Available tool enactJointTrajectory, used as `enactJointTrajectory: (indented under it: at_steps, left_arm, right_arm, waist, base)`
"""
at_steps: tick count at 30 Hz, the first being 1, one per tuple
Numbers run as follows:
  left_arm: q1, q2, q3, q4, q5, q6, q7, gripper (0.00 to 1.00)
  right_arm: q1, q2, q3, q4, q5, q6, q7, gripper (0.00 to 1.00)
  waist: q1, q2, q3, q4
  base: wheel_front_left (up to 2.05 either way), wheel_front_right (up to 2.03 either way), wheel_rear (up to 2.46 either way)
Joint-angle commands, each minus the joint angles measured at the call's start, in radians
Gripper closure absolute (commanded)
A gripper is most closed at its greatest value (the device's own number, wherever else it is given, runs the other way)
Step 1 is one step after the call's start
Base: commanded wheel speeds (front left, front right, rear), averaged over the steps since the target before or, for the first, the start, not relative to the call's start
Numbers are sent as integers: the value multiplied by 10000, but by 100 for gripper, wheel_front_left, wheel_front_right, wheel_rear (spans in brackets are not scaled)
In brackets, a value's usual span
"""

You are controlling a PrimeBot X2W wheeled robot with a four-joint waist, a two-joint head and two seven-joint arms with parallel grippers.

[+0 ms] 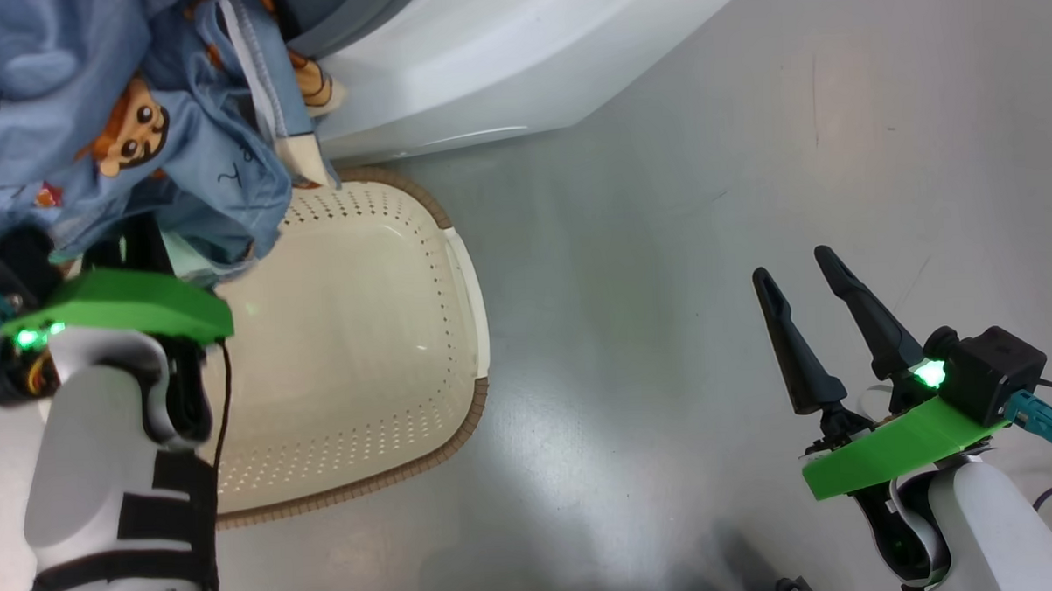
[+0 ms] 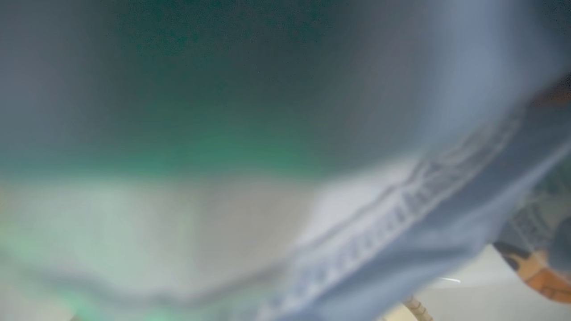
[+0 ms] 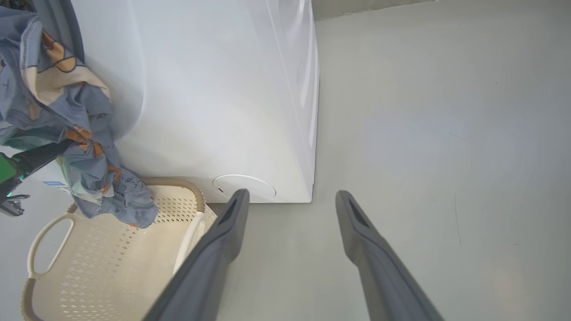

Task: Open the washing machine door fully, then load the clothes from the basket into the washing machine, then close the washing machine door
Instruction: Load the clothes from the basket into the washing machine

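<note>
Left end effector, tips beneath the clothes

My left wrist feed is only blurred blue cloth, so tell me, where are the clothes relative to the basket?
Observer: The clothes hang bunched above the basket's far-left corner, beside the washing machine.
Operator: Anything left in the basket?
Observer: Its visible bottom is bare; the cloth's lowest fold hangs at its rim.
Operator: And the right gripper?
Observer: The right gripper is open, holding nothing, over the floor right of the basket.
</note>
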Motion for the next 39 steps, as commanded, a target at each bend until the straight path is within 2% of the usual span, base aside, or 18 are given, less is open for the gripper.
enactJointTrajectory:
  at_steps: [1,10,24,39]
  left_arm:
    - [-63,299,92,-435,-34,-51,-65,100]
    - [334,298,-329,-749,-540,-14,-65,100]
    - [1220,297,-1717,-1976,-1421,218,-65,100]
    - [1036,297,-1591,-2630,-964,277,-65,100]
  right_arm:
    - [162,-66,215,-145,-28,16,-119,0]
    - [159,-89,179,-98,-22,16,-119,0]
    - [269,-73,148,4,5,16,-119,0]
    - [432,149,241,96,95,16,-119,0]
  waist:
    - [-1,-1,-9,36]
    - [-1,-1,-145,182]
    - [-1,-1,-620,449]
    - [-1,-1,-1112,222]
  base:
    - [0,0,0]
    - [0,0,0]
    - [0,0,0]
    - [0,0,0]
